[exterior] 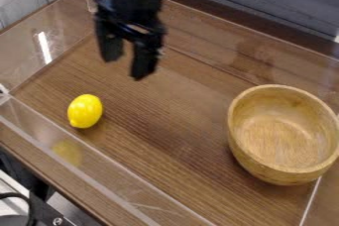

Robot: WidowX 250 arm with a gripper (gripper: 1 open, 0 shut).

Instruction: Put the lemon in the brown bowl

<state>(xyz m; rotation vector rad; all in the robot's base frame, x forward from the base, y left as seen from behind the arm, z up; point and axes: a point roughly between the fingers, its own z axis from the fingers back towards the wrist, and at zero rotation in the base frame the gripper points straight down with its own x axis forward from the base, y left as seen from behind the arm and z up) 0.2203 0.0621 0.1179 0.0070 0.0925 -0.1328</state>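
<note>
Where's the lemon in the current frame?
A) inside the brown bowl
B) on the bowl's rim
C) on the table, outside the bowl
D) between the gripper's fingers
C: the lemon sits on the wooden table, with bare tabletop between it and the brown bowl.

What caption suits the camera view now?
Open gripper hovers above the wooden table, the lemon below it and the brown bowl off to one side.
</note>
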